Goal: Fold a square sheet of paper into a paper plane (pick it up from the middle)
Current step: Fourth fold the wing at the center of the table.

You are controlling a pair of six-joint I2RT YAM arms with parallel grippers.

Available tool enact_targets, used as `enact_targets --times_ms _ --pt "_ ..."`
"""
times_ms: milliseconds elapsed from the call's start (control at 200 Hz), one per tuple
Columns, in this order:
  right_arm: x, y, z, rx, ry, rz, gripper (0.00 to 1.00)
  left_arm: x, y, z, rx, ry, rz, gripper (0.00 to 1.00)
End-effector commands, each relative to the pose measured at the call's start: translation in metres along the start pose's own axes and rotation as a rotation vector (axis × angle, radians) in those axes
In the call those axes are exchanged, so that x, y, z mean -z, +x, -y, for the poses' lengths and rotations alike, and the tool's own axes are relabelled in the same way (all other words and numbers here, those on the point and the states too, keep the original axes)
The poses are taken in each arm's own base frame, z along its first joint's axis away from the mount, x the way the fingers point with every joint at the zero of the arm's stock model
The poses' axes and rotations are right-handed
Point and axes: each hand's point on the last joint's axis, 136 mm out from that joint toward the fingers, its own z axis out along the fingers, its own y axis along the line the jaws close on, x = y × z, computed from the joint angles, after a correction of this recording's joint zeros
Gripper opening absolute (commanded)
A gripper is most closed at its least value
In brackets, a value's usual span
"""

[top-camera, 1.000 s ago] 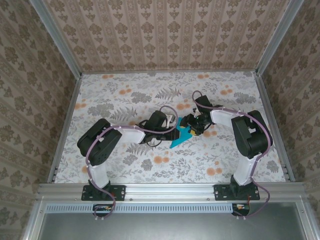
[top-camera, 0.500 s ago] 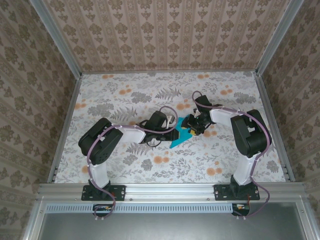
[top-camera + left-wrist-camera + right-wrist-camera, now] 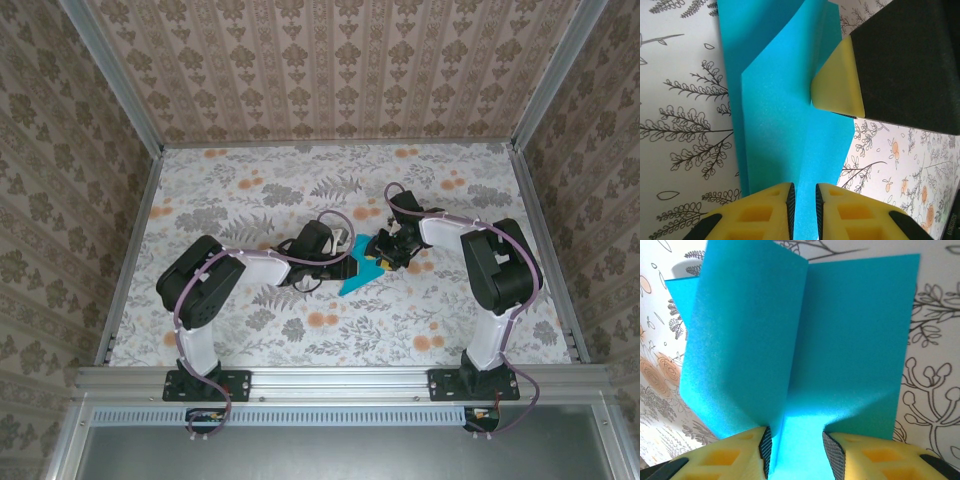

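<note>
The square sheet of paper (image 3: 352,279) is teal-blue and creased, lying mid-table between both grippers. In the left wrist view the paper (image 3: 775,100) runs as a raised fold towards my left gripper (image 3: 805,205), whose yellow jaws stand narrowly apart over the paper. The right gripper's yellow fingertip (image 3: 837,82) presses on the sheet from the upper right. In the right wrist view one flap of the paper (image 3: 740,340) stands up against the left pad of my right gripper (image 3: 796,450). Its jaws are still apart, with flat paper between them. From above, the left gripper (image 3: 347,262) and the right gripper (image 3: 380,251) meet over the sheet.
The table (image 3: 250,190) has a floral cover and is boxed in by patterned walls and aluminium rails (image 3: 340,378). Both arms reach inward to the middle, cables looping over them.
My right gripper's jaws have narrowed over the paper beside the raised flap. The left gripper has stayed slightly open, and both arms have barely shifted.
</note>
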Motion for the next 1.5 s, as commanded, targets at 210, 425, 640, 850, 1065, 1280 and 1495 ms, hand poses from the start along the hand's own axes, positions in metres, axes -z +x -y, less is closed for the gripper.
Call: enact_targets --times_ms 210,425,640,850,1065,1280,1495 --pt "-0.040 0.031 0.125 -0.139 0.450 -0.059 0.41 0.004 -0.011 0.013 -0.001 0.045 0.030 0.22" --pt "-0.039 0.031 0.122 -0.142 0.436 -0.059 0.42 0.022 -0.017 0.022 -0.030 0.055 0.083 0.26" --pt "-0.040 0.031 0.121 -0.140 0.431 -0.059 0.42 0.031 -0.013 0.006 -0.002 -0.004 0.101 0.34" --pt "-0.040 0.031 0.120 -0.142 0.426 -0.059 0.43 0.019 -0.006 0.005 -0.008 0.000 0.068 0.38" --pt "-0.041 0.031 0.118 -0.146 0.412 -0.064 0.43 0.006 -0.002 0.008 -0.047 0.035 0.024 0.35" --pt "-0.037 0.030 0.110 -0.133 0.385 -0.064 0.43 0.003 -0.008 0.016 -0.075 0.073 0.037 0.23" --pt "-0.021 0.020 0.077 -0.043 0.267 -0.041 0.44 0.004 -0.013 0.016 -0.111 0.075 0.049 0.09"
